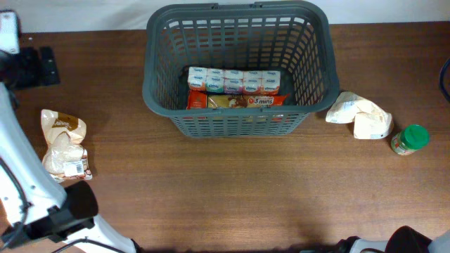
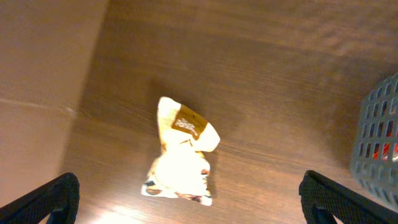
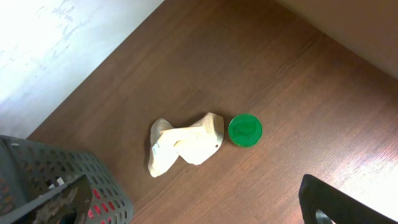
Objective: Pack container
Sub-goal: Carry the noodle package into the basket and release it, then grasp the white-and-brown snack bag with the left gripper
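Container (image 1: 239, 125) untouched; left jaws spread wide, holding nothing.

Looked straight down from overhead on the counter (image 1: 232, 190), container (image 1: 239, 125) at top centre. From the left wrist, peered down from high on the tan bag (image 2: 182, 155) and one container corner; from the right wrist, equally high, on the white bag (image 3: 183, 144), jar (image 3: 245, 130) and another corner, all shared with overhead.
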You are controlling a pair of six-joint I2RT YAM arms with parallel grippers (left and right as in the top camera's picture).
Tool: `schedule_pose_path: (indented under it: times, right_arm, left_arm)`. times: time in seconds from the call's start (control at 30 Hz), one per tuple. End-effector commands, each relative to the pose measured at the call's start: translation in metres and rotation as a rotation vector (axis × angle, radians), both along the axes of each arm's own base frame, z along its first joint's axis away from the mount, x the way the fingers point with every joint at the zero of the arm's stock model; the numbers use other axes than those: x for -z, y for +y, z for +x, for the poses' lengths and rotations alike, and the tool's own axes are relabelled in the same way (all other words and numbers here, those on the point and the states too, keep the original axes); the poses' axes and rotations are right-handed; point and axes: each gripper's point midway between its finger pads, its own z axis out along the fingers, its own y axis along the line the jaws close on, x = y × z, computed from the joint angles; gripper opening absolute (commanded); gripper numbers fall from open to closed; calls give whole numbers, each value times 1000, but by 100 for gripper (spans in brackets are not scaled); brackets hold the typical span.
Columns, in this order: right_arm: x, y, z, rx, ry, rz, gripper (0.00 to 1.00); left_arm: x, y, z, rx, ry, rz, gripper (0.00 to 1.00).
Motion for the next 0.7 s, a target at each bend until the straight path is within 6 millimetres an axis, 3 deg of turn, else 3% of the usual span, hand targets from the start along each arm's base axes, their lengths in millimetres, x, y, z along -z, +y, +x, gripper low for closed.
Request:
schedule_pose_path:
  times: [0.0, 0.13, 0.23, 0.27, 0.3, 0.43, 0.67]
  right_arm:
    - [-1, -4, -2, 21, 0, -7, 99]
    - [-1, -4, -2, 21, 0, -7, 99]
    - [-1, -4, -2, 21, 0, -7, 99]
    - [-1, -4, -2, 21, 0, -7, 99]
    - [-1, -4, -2, 21, 0, -7, 99]
    - [-1, -4, -2, 21, 0, -7, 99]
    - [-1, -4, -2, 21, 0, -7, 99]
  left_arm:
    - [56, 16, 4, -32, 107, -175, 99]
    - [132, 36, -2, -91, 295, -251, 99]
    - [186, 35, -8, -102, 414, -316, 99]
    - [214, 36, -12, -107, 476, -333, 99]
    - [227, 37, -13, -110, 504, -325, 99]
    - [262, 52, -21, -142, 598, -248, 99]
    - [283, 61, -12, -155, 590, -244, 99]
